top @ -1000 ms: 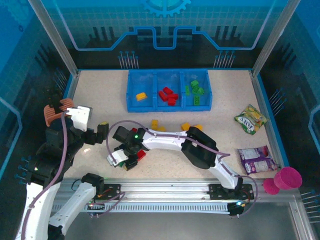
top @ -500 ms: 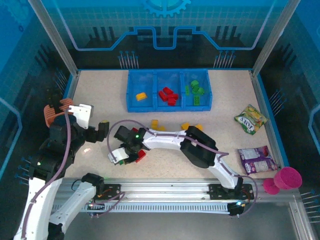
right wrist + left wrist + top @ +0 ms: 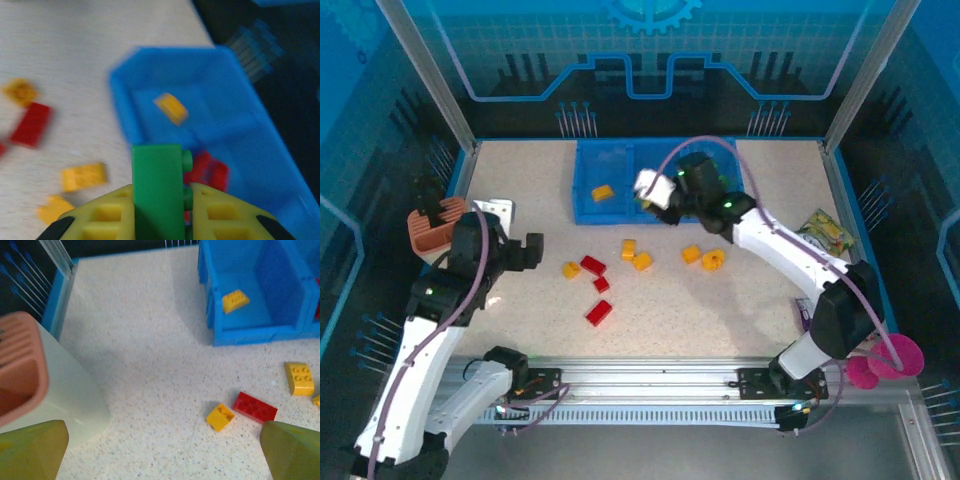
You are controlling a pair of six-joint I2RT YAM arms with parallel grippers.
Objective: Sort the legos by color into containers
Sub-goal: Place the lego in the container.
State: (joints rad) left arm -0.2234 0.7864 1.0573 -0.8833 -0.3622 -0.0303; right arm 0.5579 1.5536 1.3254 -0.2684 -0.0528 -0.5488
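the right jaws (image 3: 159, 212) were clamped on a green lego (image 3: 157, 192), which stood upright between the yellow fingers (image 3: 107, 217) with its studs turned to the right of the wrist view. the right arm was stretched far out from its base, up and leftward across the tabletop (image 3: 670, 310), with the wrist above the blue tray (image 3: 582, 208). past the green lego, blurred, red legos (image 3: 207, 172) lay in one compartment of the tray and a single yellow lego (image 3: 171, 108) in the end compartment next to it.

the left jaws (image 3: 161, 457) were spread wide apart and held nothing. they hung above the tabletop near its left edge, the arm folded at the elbow beside a salmon-pink holder (image 3: 430, 228). ahead of them, nearer the right fingertip, a small yellow brick (image 3: 220, 417) lay just beside a red brick (image 3: 255, 407), both apart from the jaws. other loose legos (image 3: 642, 261), red and yellow, lay scattered on the tabletop in front of the tray.
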